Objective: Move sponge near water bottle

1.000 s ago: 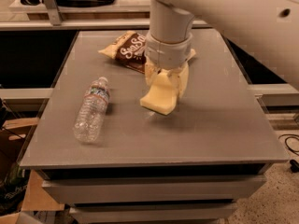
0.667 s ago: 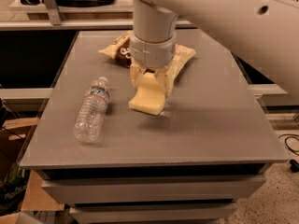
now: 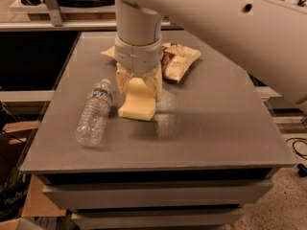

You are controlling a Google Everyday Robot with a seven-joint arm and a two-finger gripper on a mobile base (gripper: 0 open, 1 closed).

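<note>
Left of frame centre, the gripper [image 3: 139,86] is pinching the sponge [image 3: 138,104] by its top, angling its lower edge toward the table [image 3: 216,128] just right of the water bottle [image 3: 94,113], seemingly readying a release.

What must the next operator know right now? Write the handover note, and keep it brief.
Gripper: shut on the sponge, low over the tabletop.
Sponge: tilted in the grip, lower edge a little above the tabletop, close beside the water bottle with a small gap between them.
Water bottle: lying on its side, untouched.
Done: sponge brought next to the bottle.
Left: release the sponge, lift clear.
</note>
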